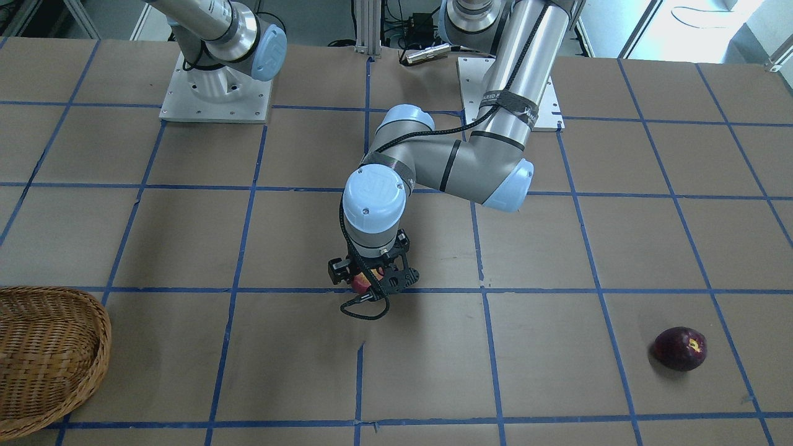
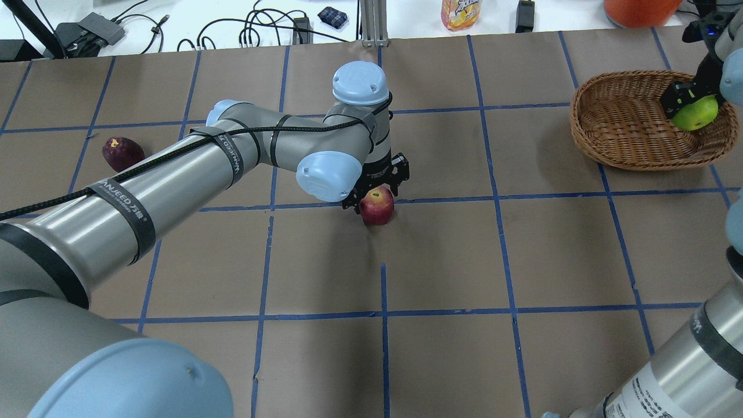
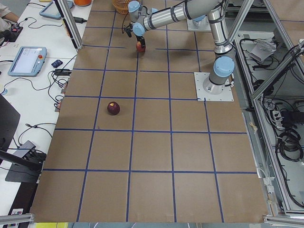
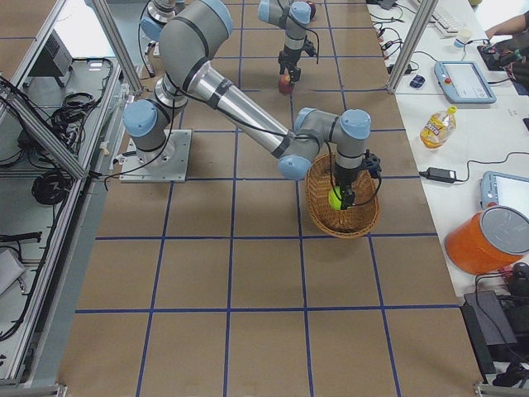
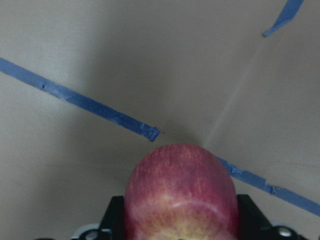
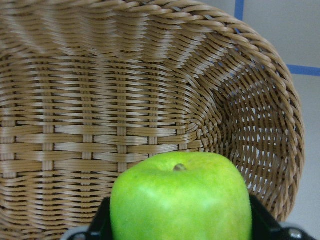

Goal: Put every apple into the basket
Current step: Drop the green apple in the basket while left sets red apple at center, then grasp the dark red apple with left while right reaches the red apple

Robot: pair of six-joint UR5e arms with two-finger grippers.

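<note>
Under left gripper [image 2: 376, 196], red apple [image 5: 181, 185] — in right gripper [image 2: 692, 107], green apple [image 6: 180, 200]

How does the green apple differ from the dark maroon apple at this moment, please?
Colour: the green apple is bright lime; the maroon apple is dark purple-red with a yellow patch. State: the green apple is gripped by the right end effector over the basket; the maroon apple lies free on the table, far from it. Both are round and similar in size.

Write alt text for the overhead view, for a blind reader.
The left pincer is open over the red apple at mid-table; the right pincer holds the green apple over the basket. The maroon apple lies at far left.
</note>
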